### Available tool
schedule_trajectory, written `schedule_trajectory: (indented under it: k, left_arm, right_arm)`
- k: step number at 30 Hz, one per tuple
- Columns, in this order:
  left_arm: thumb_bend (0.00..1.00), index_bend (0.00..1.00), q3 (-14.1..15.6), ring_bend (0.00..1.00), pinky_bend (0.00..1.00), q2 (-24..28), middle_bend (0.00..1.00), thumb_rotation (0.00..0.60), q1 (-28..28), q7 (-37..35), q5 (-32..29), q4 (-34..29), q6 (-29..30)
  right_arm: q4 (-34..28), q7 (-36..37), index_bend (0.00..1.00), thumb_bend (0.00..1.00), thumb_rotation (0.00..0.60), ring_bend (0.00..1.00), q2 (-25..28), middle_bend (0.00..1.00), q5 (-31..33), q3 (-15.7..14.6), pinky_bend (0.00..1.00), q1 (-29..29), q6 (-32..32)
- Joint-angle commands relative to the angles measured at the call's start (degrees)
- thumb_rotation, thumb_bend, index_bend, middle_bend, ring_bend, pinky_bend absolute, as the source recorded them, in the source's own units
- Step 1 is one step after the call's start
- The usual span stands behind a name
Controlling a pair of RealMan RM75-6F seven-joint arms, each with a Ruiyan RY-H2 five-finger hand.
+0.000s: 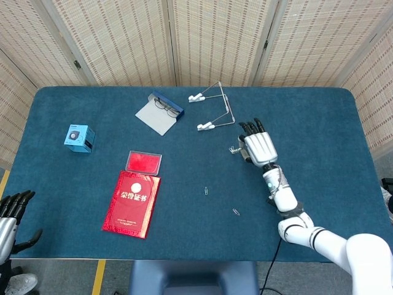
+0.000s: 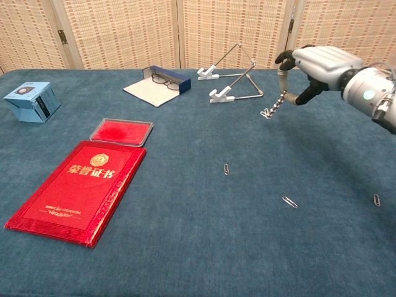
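Note:
My right hand (image 2: 322,65) (image 1: 259,146) hovers over the table's right middle and pinches a short string of silver balls. Paper clips (image 2: 270,111) (image 1: 234,148) cling to the string's lower end, just above the cloth. Loose paper clips lie on the blue cloth nearer the front: one (image 2: 226,168) (image 1: 206,190), another (image 2: 289,202) (image 1: 236,212), a third (image 2: 376,199) at the right. My left hand (image 1: 10,214) hangs off the table's front left corner, fingers apart, holding nothing.
A wire stand (image 2: 235,74) sits just left of my right hand. Glasses on an open case (image 2: 157,85), a blue box (image 2: 31,101), a red ink pad (image 2: 121,132) and a red booklet (image 2: 80,189) occupy the left half.

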Motion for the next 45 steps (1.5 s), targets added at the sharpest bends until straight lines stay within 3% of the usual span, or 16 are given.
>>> schedule_trajectory:
  k: [1,8,16,21,32,34,39,42,45]
  left_arm:
    - [0.37,0.0,0.06,0.07,0.01,-0.26,0.09,0.6,-0.03,0.85,0.25,-0.24,0.08]
    - [0.37,0.0,-0.32,0.07,0.01,-0.97,0.09,0.6,-0.62,3.98,-1.0,-0.72,-1.14]
    - [0.37,0.0,-0.34,0.08,0.01,-1.81,0.09,0.6,-1.36,6.61,-1.69,-1.05,-2.57]
    - [0.37,0.0,-0.37,0.08,0.01,-1.96,0.09,0.6,-1.53,7.12,-2.05,-1.14,-2.92]
    - [0.37,0.0,-0.28,0.08,0.01,-1.61,0.09,0.6,-1.42,5.8,-1.77,-0.96,-2.56]
    - [0.37,0.0,-0.25,0.08,0.01,-1.6,0.09,0.6,-1.43,5.71,-1.67,-0.94,-2.52]
    - [0.37,0.0,-0.24,0.08,0.01,-1.57,0.09,0.6,-1.43,5.62,-1.74,-0.91,-2.53]
    - [0.37,0.0,-0.21,0.08,0.01,-1.59,0.09,0.6,-1.47,5.69,-1.75,-0.9,-2.59]
    - [0.37,0.0,-0.21,0.08,0.01,-1.65,0.09,0.6,-1.48,5.85,-1.81,-0.9,-2.61]
  right_arm:
    - [-7.09,-1.23,0.85,0.5,0.6,0.13,5.75,0.16,-1.38,-1.87,0.0,-5.48,6.37]
    - [-18.12,-0.31,0.85,0.5,0.6,0.13,15.59,0.16,-3.78,-6.83,0.0,-17.15,17.68]
    - [-19.29,3.79,0.85,0.5,0.6,0.13,17.73,0.16,-6.68,-10.91,0.0,-26.33,26.37]
    - [-17.86,5.48,0.85,0.5,0.6,0.13,16.96,0.16,-7.16,-12.0,0.0,-28.27,25.91]
    - [-14.83,5.71,0.85,0.5,0.6,0.13,14.49,0.16,-6.88,-10.39,0.0,-27.42,21.65]
    - [-14.73,5.94,0.8,0.5,0.6,0.12,14.55,0.15,-7.29,-10.27,0.0,-27.38,21.55]
    - [-14.63,5.67,0.3,0.48,0.6,0.03,15.29,0.04,-7.5,-9.9,0.0,-27.52,20.94]
    - [-15.36,4.95,0.15,0.42,0.6,0.0,15.72,0.0,-7.14,-9.59,0.0,-27.77,20.69]
    - [-16.19,4.2,0.09,0.38,0.6,0.0,16.32,0.0,-7.03,-9.49,0.0,-28.06,20.5]
